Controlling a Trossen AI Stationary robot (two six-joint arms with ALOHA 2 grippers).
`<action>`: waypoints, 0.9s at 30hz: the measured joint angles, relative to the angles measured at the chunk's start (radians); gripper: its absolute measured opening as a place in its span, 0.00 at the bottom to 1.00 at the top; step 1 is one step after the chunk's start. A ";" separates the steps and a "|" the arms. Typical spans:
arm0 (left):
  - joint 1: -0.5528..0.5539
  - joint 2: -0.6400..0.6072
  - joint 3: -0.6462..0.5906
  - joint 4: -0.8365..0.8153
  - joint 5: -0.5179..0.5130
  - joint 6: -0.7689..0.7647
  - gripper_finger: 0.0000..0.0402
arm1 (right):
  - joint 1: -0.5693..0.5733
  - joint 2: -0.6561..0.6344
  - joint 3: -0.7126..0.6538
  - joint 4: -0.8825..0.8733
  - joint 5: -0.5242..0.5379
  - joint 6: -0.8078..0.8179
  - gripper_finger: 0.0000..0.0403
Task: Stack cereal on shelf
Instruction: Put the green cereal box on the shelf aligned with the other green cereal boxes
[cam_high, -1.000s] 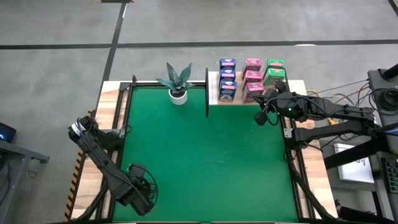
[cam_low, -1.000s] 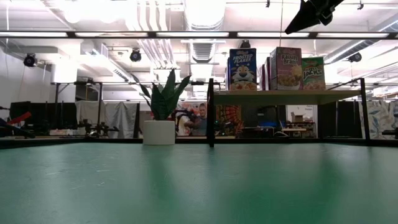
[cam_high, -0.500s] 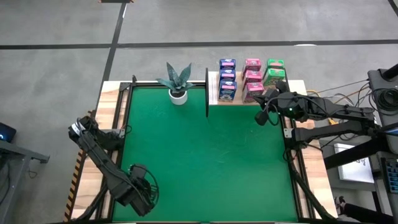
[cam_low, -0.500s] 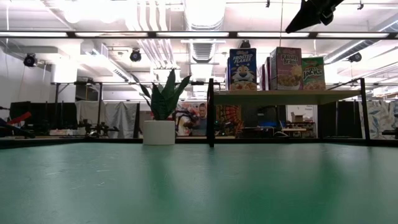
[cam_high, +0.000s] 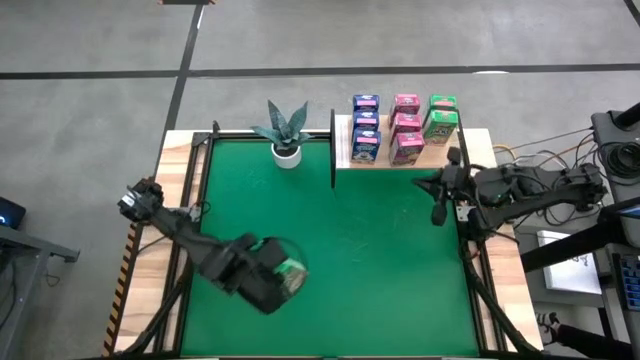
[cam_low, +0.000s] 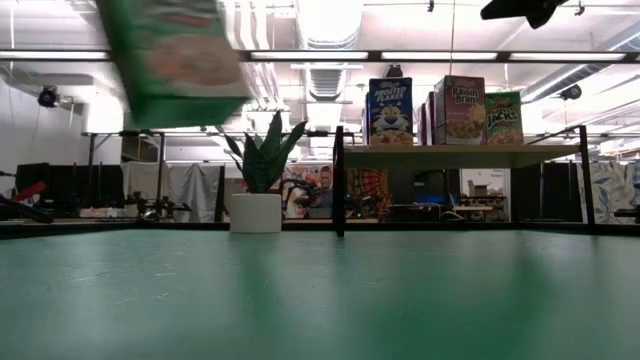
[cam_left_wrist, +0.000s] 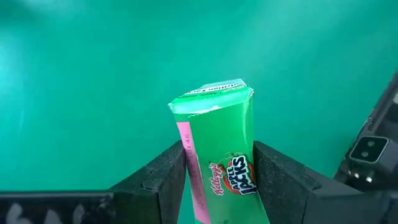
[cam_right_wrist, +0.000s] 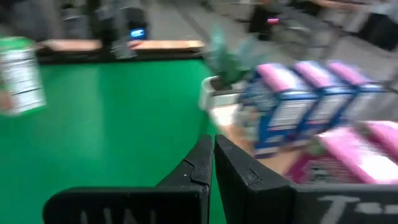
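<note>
Green cereal box (cam_left_wrist: 221, 155) is sitting upright between the left gripper (cam_high: 283, 279) fingers, clamped by its sides for carrying (shelf (cam_high: 436, 156) lies well ahead). Right gripper (cam_high: 438, 207) is waiting closed, empty, just beside shelf.

A flat green mat (cam_high: 340, 240) covers most of a light-wood table (cam_high: 180, 150); a small spiky-leaved green plant in a white round pot (cam_high: 285, 135) stands upright at the mat's far edge, left of centre; in the low view the same plant (cam_low: 258, 185) rises before a room with bright ceiling strip lights (cam_low: 330, 55) and pale ducts; grey concrete floor (cam_high: 300, 40) with dark lines surrounds the table; black cables (cam_high: 560, 145) trail at the right.
</note>
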 joint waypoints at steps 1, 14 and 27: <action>0.025 0.000 0.000 0.033 -0.002 0.081 0.40 | 0.019 0.000 -0.010 0.002 -0.022 -0.003 0.02; 0.284 0.026 -0.053 0.328 0.021 0.742 0.40 | 0.110 0.018 -0.048 -0.004 -0.083 0.071 0.02; 0.388 0.152 -0.043 0.336 0.022 0.881 0.40 | 0.110 0.030 -0.048 -0.019 -0.083 0.132 0.02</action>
